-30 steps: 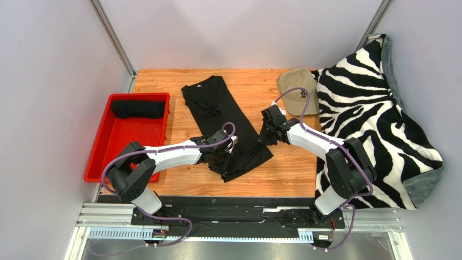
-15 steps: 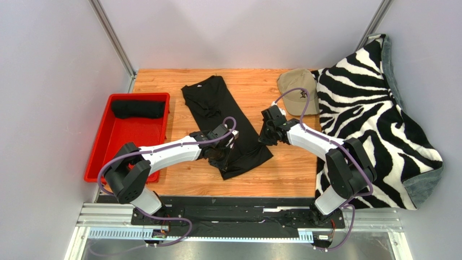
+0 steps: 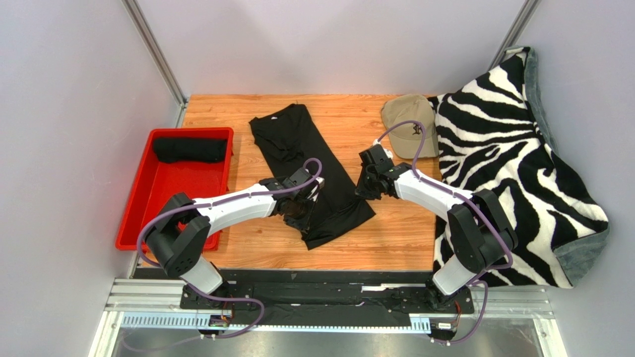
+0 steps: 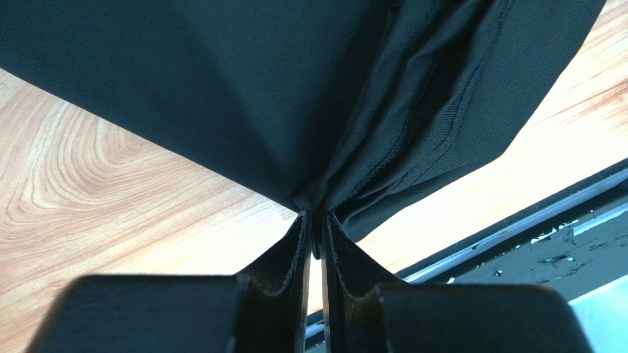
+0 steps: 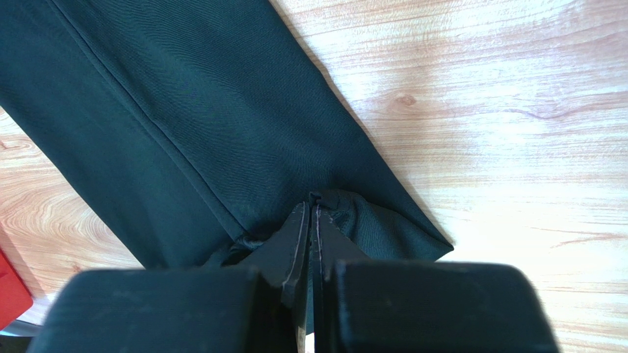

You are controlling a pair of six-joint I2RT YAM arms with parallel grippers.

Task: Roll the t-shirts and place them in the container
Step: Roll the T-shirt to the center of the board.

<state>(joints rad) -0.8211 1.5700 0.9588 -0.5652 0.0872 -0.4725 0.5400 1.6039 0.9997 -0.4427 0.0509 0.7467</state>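
Wooden table point(image 3: 216, 111), its right side draped by a zebra blanket point(image 3: 514, 149). Flat t-shirt point(image 3: 287, 137) lies diagonally at centre. Red tray point(image 3: 171, 201) at left holds a rolled t-shirt point(image 3: 190, 149). Tan cap point(image 3: 406, 123) lies beside the blanket. Left gripper point(image 4: 315, 220) and right gripper point(image 5: 313, 209) are each pinched tight on the flat t-shirt's near hem, the left at its left corner and the right at its right.

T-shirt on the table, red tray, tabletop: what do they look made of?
t-shirt: matte black fabric, likely cotton. A fine weave and a stitched seam show, and it bunches softly.
red tray: looks like moulded plastic, with smooth, uniform red walls.
tabletop: wood grain and knots, semi-gloss. Solid wood or laminate, cannot tell.
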